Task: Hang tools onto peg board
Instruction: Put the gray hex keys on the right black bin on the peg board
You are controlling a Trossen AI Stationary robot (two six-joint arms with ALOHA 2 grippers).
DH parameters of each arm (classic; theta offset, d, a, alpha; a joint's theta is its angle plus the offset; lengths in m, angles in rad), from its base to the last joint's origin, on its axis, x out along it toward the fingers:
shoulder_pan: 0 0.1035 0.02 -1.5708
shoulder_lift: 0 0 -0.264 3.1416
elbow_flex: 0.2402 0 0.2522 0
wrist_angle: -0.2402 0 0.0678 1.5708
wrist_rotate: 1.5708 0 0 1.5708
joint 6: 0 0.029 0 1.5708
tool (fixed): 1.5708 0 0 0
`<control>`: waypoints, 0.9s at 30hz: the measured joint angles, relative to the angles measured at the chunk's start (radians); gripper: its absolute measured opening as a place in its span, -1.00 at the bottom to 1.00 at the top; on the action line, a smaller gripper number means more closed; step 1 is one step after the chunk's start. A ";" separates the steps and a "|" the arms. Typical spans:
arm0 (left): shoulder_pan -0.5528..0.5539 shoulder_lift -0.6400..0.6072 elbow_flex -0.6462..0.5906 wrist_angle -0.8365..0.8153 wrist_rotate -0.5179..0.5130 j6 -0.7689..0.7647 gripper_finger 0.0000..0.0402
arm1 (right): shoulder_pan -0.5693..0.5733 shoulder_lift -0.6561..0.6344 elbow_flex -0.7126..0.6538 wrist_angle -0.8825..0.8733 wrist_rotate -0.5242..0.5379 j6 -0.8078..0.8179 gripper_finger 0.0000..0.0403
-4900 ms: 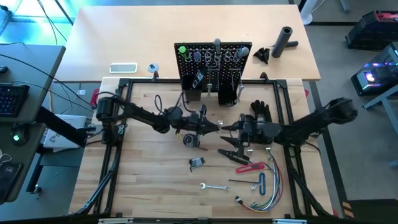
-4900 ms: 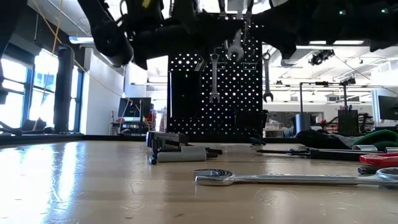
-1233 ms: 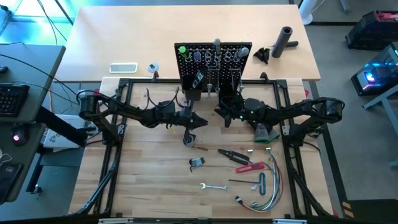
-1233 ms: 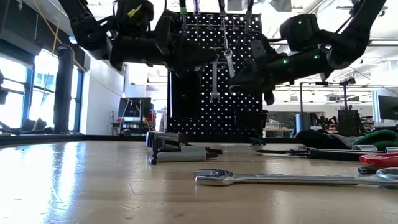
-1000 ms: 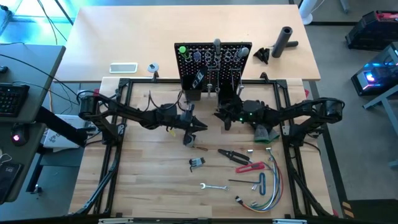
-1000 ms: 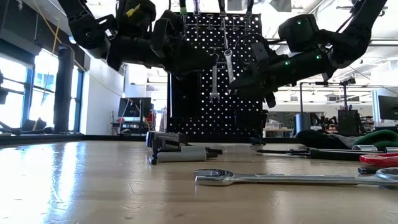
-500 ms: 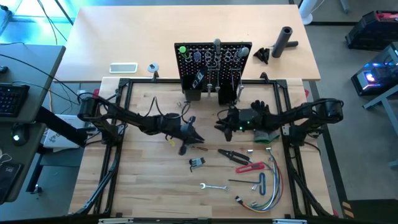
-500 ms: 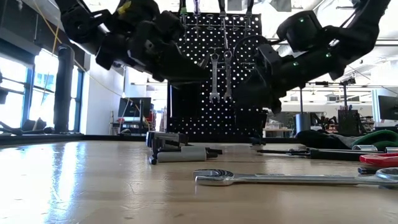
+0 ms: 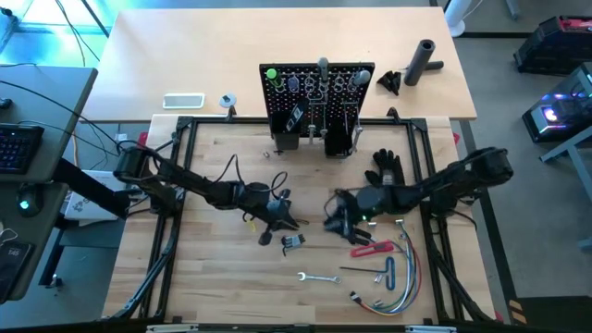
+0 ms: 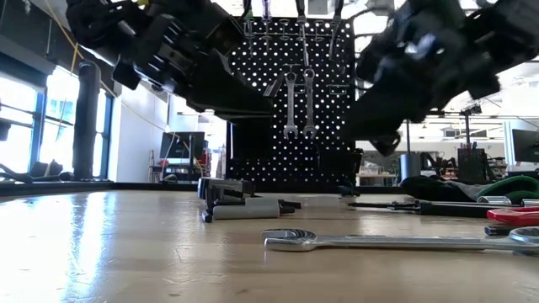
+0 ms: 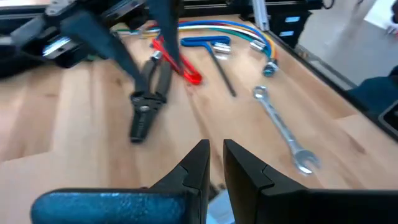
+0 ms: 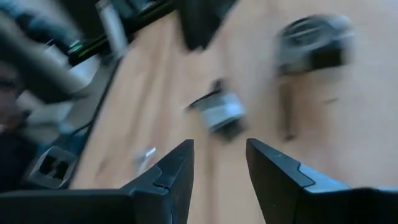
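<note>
Nearest the front edge, well in front of the peg board (image 9: 318, 92): a silver wrench (image 9: 317, 277), hex keys (image 9: 379, 274) and a loop of coloured wires (image 9: 404, 277) lie loose on the table (image 9: 213, 277). A step closer to the board, a small black-and-silver tool (image 9: 293, 241) and the red-handled tool (image 9: 371, 249) also wait flat.

Both arms hang low between these and the board. Left gripper (image 9: 285, 220): fingers nearly together, nothing between them in its wrist view. Right gripper (image 9: 335, 220): fingers parted, empty, just over the black pliers (image 11: 148, 106).

Board stands upright at the table's far side, two wrenches (image 10: 299, 101) already hanging on its face, green-handled screwdriver (image 9: 271, 75) in a top ring.

Judgement: step in hand is a fresh pickup, likely the pliers. To do it well, the right gripper should settle square over the handles, grip near the pivot so the tool does not swing, and the left arm should keep clear of it.
</note>
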 joint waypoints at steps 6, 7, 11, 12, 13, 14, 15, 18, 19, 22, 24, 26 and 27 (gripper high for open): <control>-0.058 0.000 0.000 -0.005 0.000 -0.056 -0.80 | 0.162 0.000 0.000 0.001 0.029 0.027 -0.29; -0.068 0.000 0.000 -0.004 0.000 -0.066 -0.80 | 0.189 0.000 0.000 0.002 0.044 0.040 -0.29; -0.118 0.000 0.000 0.007 0.000 -0.118 -0.80 | 0.295 0.000 0.000 0.008 0.126 0.085 -0.29; -0.131 0.000 0.000 0.011 -0.002 -0.131 -0.80 | 0.322 0.000 0.000 0.013 0.151 0.095 -0.29; -0.146 0.000 0.000 0.012 -0.008 -0.139 -0.80 | 0.348 0.000 0.002 0.013 0.175 0.101 -0.29; -0.162 0.000 0.000 0.012 -0.020 -0.140 -0.80 | 0.375 0.000 0.007 0.011 0.204 0.104 -0.29; -0.179 0.000 0.000 0.010 -0.043 -0.140 -0.80 | 0.401 0.000 0.013 0.008 0.236 0.103 -0.29; -0.228 0.000 0.000 -0.018 -0.149 -0.139 -0.80 | 0.472 0.000 0.041 -0.031 0.339 0.079 -0.29; -0.242 0.000 0.000 -0.035 -0.191 -0.138 -0.80 | 0.492 0.000 0.053 -0.064 0.379 0.070 -0.29; -0.276 0.000 0.000 -0.097 -0.332 -0.139 -0.80 | 0.541 0.000 0.096 -0.198 0.500 0.072 -0.29; -0.294 0.000 0.000 -0.136 -0.396 -0.141 -0.80 | 0.564 0.000 0.129 -0.286 0.564 0.089 -0.29; -0.308 0.000 0.000 -0.165 -0.425 -0.141 -0.80 | 0.579 0.000 0.160 -0.354 0.615 0.099 -0.29; -0.313 0.000 0.000 -0.177 -0.435 -0.143 -0.80 | 0.585 0.000 0.173 -0.384 0.636 0.103 -0.29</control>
